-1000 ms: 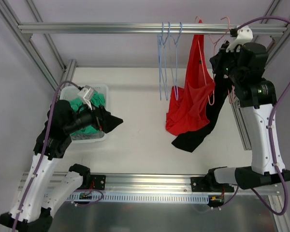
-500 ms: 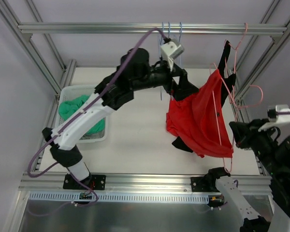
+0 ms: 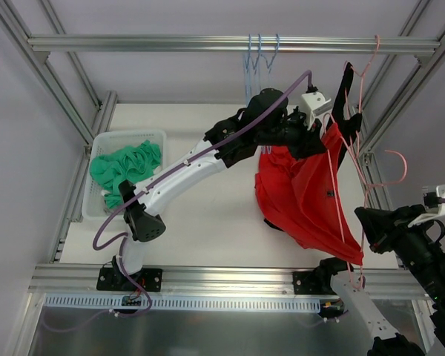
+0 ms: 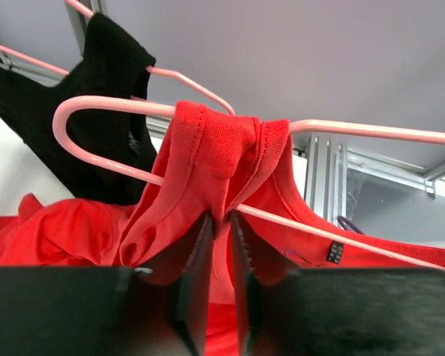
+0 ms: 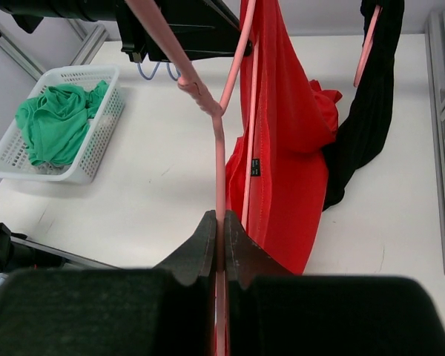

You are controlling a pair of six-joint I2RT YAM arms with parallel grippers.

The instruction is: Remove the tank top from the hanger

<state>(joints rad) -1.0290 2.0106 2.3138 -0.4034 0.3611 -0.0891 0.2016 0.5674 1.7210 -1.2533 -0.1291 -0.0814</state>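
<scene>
The red tank top (image 3: pixel 297 193) hangs over the pink hanger (image 4: pixel 371 131), its strap bunched on the hanger's arm. It looks light, limp and stretchy, and likelier to snag than slide, so the strap is the sensible hold. The left gripper (image 4: pixel 221 222) is pinched on that strap just below the hanger's arm. The right gripper (image 5: pixel 219 222) is clamped on the hanger's wire. A black garment (image 4: pixel 111 67) just behind the hanger could tangle. A basket (image 3: pixel 126 134) sits well apart.
</scene>
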